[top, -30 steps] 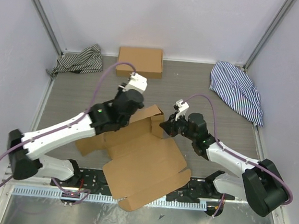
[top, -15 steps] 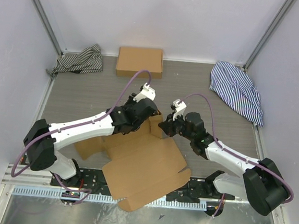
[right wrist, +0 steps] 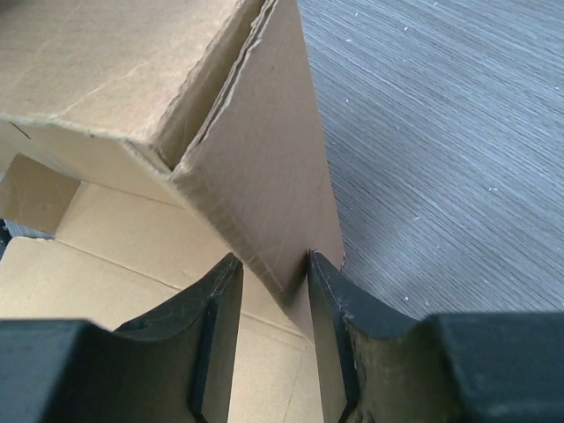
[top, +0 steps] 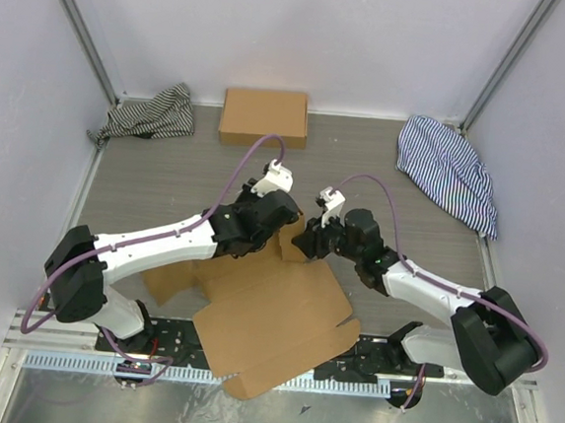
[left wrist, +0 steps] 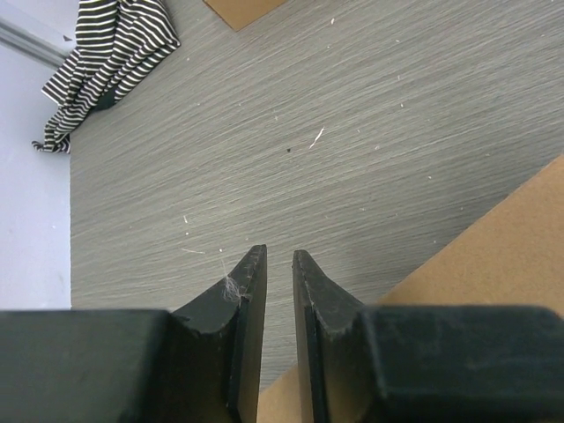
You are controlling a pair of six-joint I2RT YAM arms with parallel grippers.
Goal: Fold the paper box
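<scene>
The paper box is a brown die-cut sheet lying mostly flat near the arm bases, with one side flap raised at its far end. My right gripper is open, and its fingers straddle the lower corner of that raised flap. The flap touches the right finger and stands clear of the left one. My left gripper hangs just left of the flap. In the left wrist view it is nearly closed with nothing between the fingers, and a cardboard edge lies at the lower right.
A ready-formed brown box sits at the back wall. A black-and-white striped cloth lies at the back left and shows in the left wrist view. A blue striped cloth lies at the back right. Walls enclose the table.
My left arm has dropped, bringing its gripper down beside the raised flap. My right gripper has edged left onto the flap's corner.
</scene>
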